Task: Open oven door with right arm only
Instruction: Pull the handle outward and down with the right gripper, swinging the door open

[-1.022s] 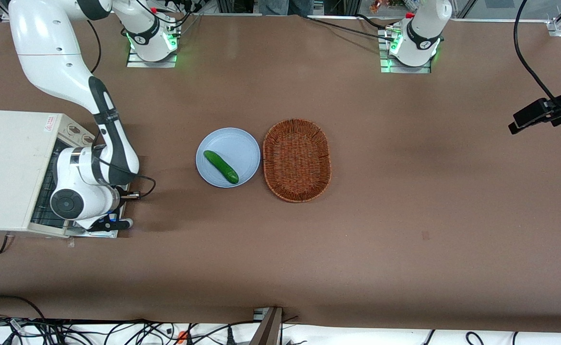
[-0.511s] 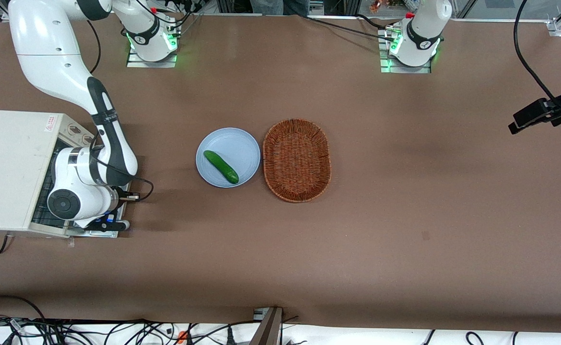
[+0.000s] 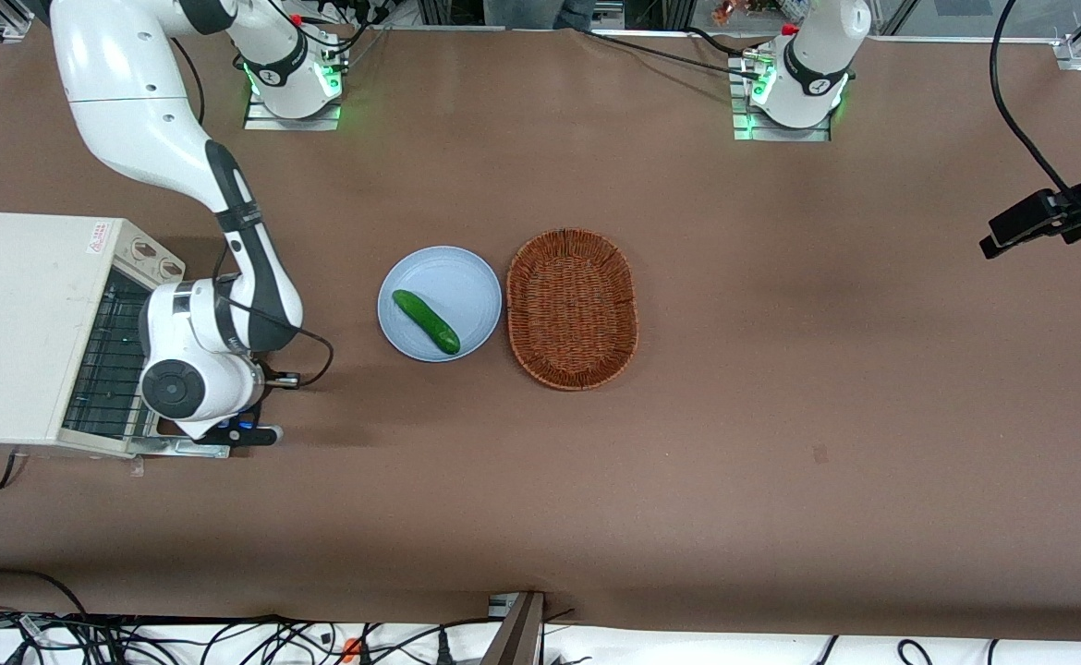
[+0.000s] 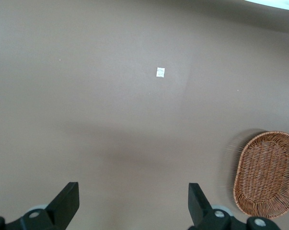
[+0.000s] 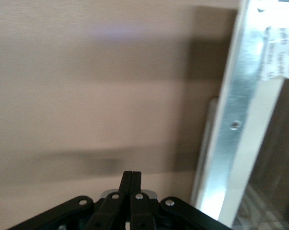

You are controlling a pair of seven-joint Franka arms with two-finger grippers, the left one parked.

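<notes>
1. Oven door (image 3: 191,449): at the lower left of the front view it lies folded down flat in front of the toaster oven (image 3: 18,323). Only a strip of its shiny frame shows below the arm's end cap. The wire rack (image 3: 111,356) inside is exposed.
2. In the right wrist view the door's metal frame (image 5: 240,124) and bar handle (image 5: 205,143) are visible.
3. Right arm (image 3: 199,305): bent over the door at the left of the front view.
4. Gripper (image 5: 131,179): just beside the handle, over bare table (image 3: 781,416). The jaws are closed together and hold nothing.
5. Judgement: the opening appears complete. Only clearing the arm away seems left.
</notes>
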